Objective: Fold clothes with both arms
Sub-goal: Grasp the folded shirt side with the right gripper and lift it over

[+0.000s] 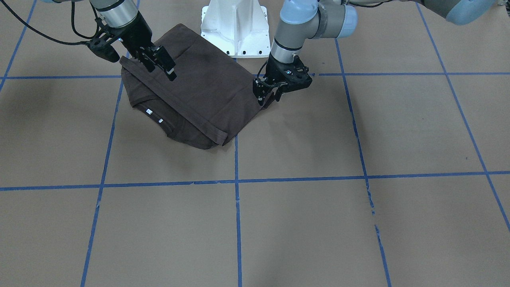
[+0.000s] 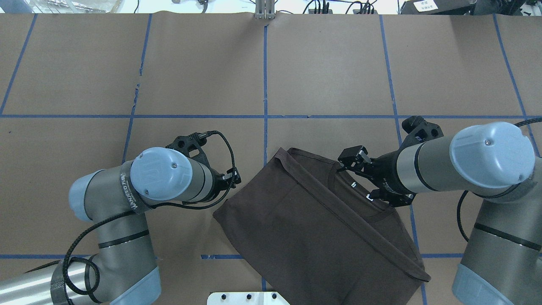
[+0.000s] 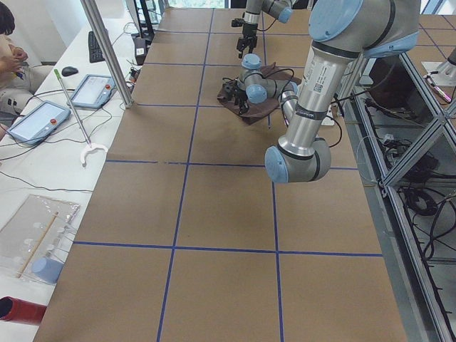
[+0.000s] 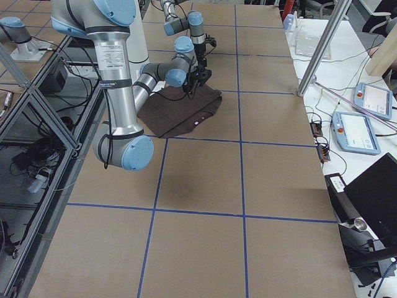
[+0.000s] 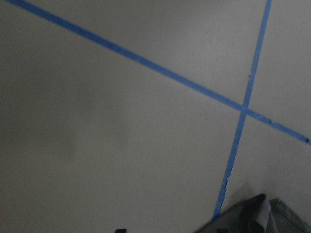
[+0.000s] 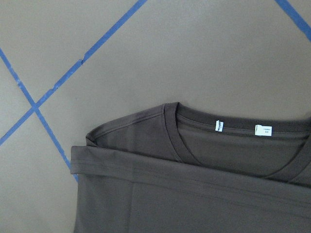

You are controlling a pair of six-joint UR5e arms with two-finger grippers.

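Note:
The dark brown T-shirt [image 1: 199,91] lies folded on the table near the robot's base, its hem edge laid across below the collar. The ribbed collar [image 6: 172,131] and white neck labels [image 6: 219,125] show in the right wrist view. The shirt also shows in the overhead view [image 2: 305,224]. My right gripper [image 1: 161,67] is open and empty, hovering well above the shirt near the collar [image 2: 363,176]. My left gripper [image 1: 267,99] is at the shirt's side corner, low over the table; its jaws look apart. In the overhead view [image 2: 230,178] the arm mostly hides it.
The white pedestal base [image 1: 235,28] stands right behind the shirt. Blue tape lines [image 5: 243,109] mark a grid on the brown table. A metal post [image 3: 107,50] and tablets [image 3: 39,121] are at the far operators' edge.

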